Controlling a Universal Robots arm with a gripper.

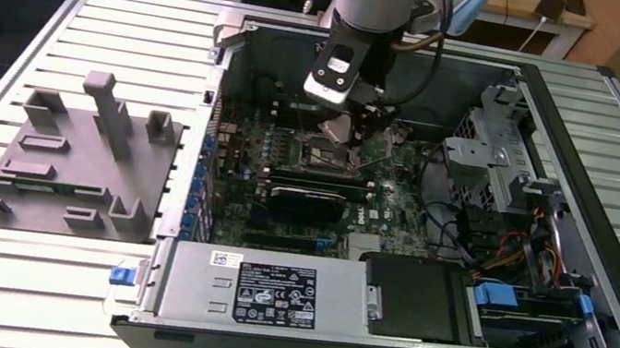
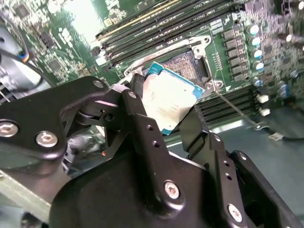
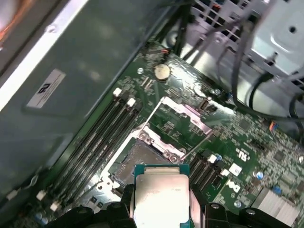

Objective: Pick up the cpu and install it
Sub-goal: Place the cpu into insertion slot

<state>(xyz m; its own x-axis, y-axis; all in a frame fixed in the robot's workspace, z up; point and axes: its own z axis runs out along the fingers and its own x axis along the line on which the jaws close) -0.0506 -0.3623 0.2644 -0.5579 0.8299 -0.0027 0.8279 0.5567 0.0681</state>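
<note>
Clamping the cpu (image 2: 170, 97) by two opposite edges, the gripper (image 2: 164, 108) had it pinched between its jaws, tilted, with the open socket (image 3: 142, 159) just below them. Looked light and stiff but fragile underneath, so an edge hold seemed right to me. Out past the jaws, the flipped-up load plate (image 3: 183, 118) and memory slots (image 3: 97, 137) crowded the socket, and the case wall (image 3: 109, 52) beyond left only modest room to move.

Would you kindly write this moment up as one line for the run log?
gripper: shut on cpu | cpu: held tilted over socket, not seated | socket: open
</note>
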